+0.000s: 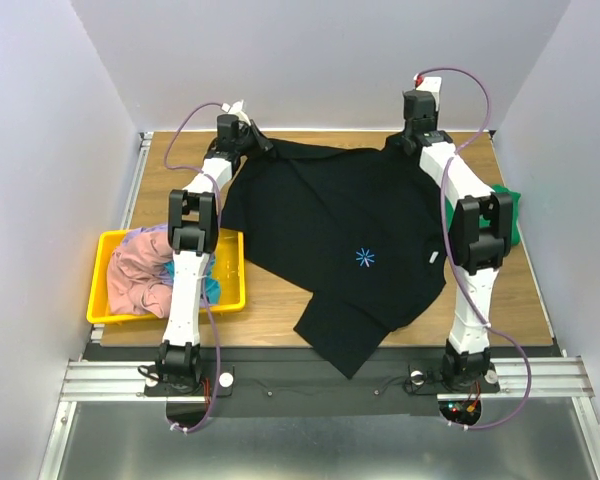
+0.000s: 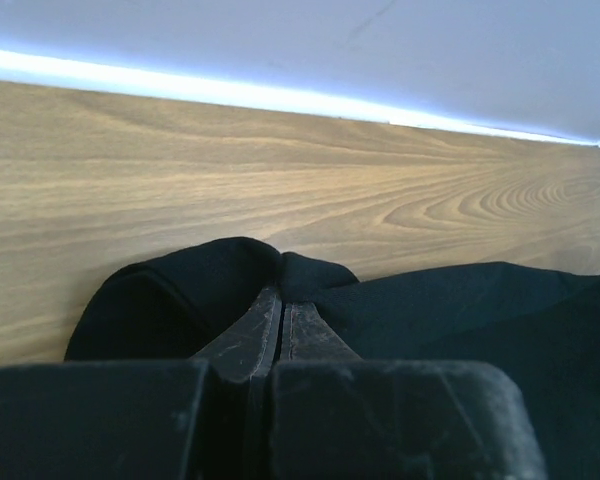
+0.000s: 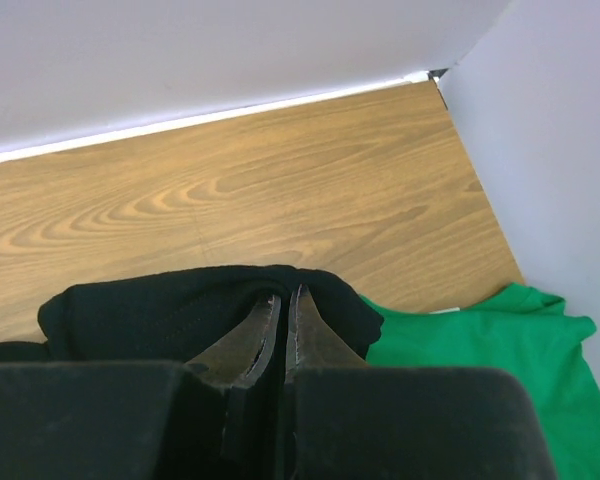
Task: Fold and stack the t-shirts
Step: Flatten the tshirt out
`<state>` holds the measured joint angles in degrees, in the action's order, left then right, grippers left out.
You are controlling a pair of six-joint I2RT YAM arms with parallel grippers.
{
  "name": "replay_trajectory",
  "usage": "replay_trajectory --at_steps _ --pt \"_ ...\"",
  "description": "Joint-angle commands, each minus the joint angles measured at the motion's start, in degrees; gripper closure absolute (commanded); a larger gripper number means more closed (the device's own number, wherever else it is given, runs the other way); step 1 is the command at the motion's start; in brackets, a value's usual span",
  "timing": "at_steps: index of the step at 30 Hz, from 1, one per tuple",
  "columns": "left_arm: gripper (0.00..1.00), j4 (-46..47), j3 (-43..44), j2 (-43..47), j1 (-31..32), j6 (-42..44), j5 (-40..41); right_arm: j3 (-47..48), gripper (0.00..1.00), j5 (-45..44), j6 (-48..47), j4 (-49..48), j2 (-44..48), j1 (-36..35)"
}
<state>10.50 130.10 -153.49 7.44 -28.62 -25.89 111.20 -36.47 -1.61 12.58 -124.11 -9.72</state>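
Pinching far edge of the black t-shirt, left gripper and right gripper are both clenched tight, jaws nearly touching.

The black t-shirt is covering the middle of the table, leaving bare wood lying open along the far edge and at the near right. The yellow bin is blocking the left side (pink cloth heaping inside), the green t-shirt is crowding the right edge, and 3 walls are closing the rest.
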Motion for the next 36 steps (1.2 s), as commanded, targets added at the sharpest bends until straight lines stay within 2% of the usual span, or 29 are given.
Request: replay_trajectory --at_steps 1,6,7,10,12,13,15,16,21,22,26,32,36 --pt "1.00 2.15 -2.56 10.65 -0.06 -0.38 -2.05 -1.59 1.00 -2.89 1.43 -2.73 5.71 0.40" --pt "1.00 2.07 -12.48 23.03 0.73 0.41 -0.66 -5.02 1.00 -5.19 1.43 -2.73 14.92 0.40" --pt "1.00 2.15 -17.29 25.76 1.08 0.93 0.83 -5.90 1.00 -4.93 1.43 -2.73 16.78 0.40" --pt "1.00 2.07 -27.86 42.33 3.88 3.04 6.61 -12.12 0.99 -3.00 3.62 -2.73 26.70 0.40" --pt "1.00 1.46 -34.87 49.22 5.21 4.10 11.71 -14.51 1.00 -0.45 4.15 -2.73 34.59 0.40" --pt "1.00 1.19 -37.01 56.30 5.91 4.27 13.13 -15.82 1.00 0.42 4.50 -2.65 36.99 0.40" --pt "1.00 -0.30 -41.39 62.84 8.19 5.24 16.20 -18.02 1.00 3.05 4.77 -2.30 41.91 0.40" --pt "1.00 -1.09 -42.38 69.23 8.99 5.50 19.44 -18.12 1.00 3.85 5.12 -1.69 46.37 0.40" --pt "1.00 -4.70 -45.64 85.53 18.11 8.05 25.44 -15.15 1.00 10.36 5.83 0.51 58.09 0.31" --pt "1.00 -5.14 -45.90 89.99 19.26 7.97 25.45 -13.83 1.00 12.02 5.74 0.95 60.63 0.40" --pt "1.00 -5.40 -46.34 98.27 23.31 7.62 23.79 -7.32 0.99 13.44 4.51 2.45 64.77 0.31" --pt "1.00 -6.28 -45.38 103.56 25.16 5.34 10.36 4.18 1.00 14.67 2.13 3.68 66.28 0.31" --pt "1.00 -6.28 -45.64 106.20 25.25 4.37 7.97 9.55 1.00 14.77 0.48 4.03 65.58 0.31"
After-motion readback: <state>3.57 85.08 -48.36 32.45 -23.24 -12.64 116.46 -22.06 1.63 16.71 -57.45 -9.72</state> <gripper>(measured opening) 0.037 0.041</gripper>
